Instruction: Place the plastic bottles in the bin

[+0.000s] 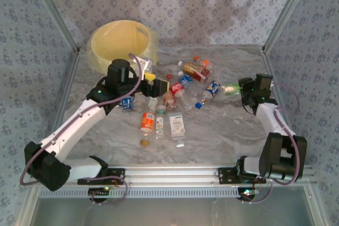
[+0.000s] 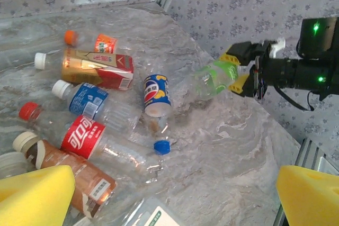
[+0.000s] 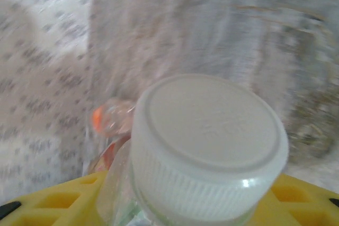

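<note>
Frame right, I am gripping the green-labelled bottle (image 1: 231,87) in the right jaws for the bin (image 1: 98,51); left jaws gaping wide

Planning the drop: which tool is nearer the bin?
Left. Left tool is open, close in front of the bin; right tool is far across the table, holding a green bottle.

The left arm (image 1: 79,117) is stretching forward, the left gripper (image 1: 156,82) holding its jaws spread wide, while the right gripper (image 2: 234,71) is clamping a green-labelled bottle (image 2: 209,80) just below the cap.
</note>
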